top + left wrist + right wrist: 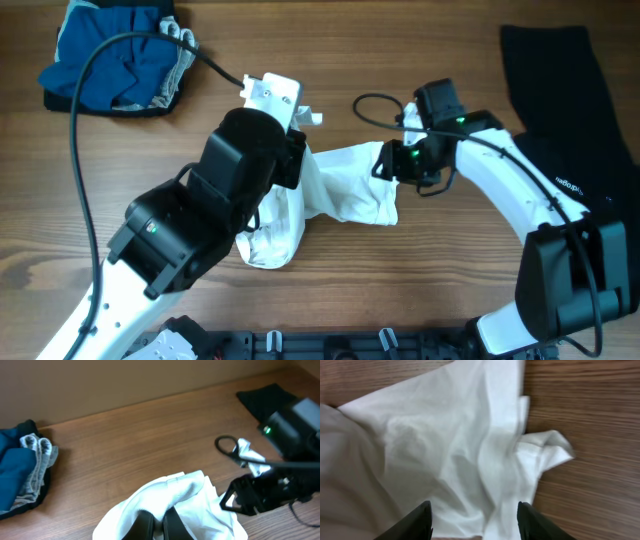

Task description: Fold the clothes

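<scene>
The left claw (159,527) is clenched on a raised bunch of the white shirt (345,195), which lies crumpled in the middle of the bench (420,290). The right claw (476,512) stands released, its fingers straddling the shirt's other end. Blue and grey clothes (110,60) lie far left, and a black garment (560,100) lies far right.

A crumpled white T-shirt (345,190) lies on the wooden surface (400,290). At left sit heaped blue and grey clothes (110,60); at right, a black garment (560,90).
</scene>
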Controlling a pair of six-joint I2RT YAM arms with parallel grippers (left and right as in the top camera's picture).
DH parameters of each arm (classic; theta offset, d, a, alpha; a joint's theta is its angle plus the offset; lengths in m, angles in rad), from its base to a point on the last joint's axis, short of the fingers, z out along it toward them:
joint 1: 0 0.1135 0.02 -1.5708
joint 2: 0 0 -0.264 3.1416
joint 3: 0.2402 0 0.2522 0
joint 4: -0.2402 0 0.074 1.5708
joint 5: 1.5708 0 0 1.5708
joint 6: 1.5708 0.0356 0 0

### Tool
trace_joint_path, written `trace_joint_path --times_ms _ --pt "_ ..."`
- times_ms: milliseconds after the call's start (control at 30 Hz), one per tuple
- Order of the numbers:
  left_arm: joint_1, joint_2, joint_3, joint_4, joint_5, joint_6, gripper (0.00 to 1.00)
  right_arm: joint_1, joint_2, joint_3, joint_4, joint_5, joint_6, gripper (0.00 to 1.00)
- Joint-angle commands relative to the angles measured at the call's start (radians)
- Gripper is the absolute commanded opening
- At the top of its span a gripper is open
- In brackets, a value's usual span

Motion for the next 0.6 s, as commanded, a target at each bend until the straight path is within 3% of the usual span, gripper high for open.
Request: trace_joint_path --times_ms 0,300,500,567 --pt "0.004 -0.043 0.013 0.01 -0.029 -0.013 0.04 0.028 0.007 -0.044 0.039 -0.029 0.049 0.52" --pt "0.004 -0.063 0.013 0.01 -0.066 -0.013 0.04 0.041 0.009 -0.158 0.179 -0.025 0.052 0.5" --pt "0.004 -0.063 0.013 0.01 -0.066 -0.013 0.04 0.046 0.009 -0.22 0.253 -0.004 0.06 0.39" --pt "0.004 -0.063 0.013 0.01 -0.066 -0.013 0.04 0.046 0.009 -0.22 0.255 0.013 0.061 0.28"
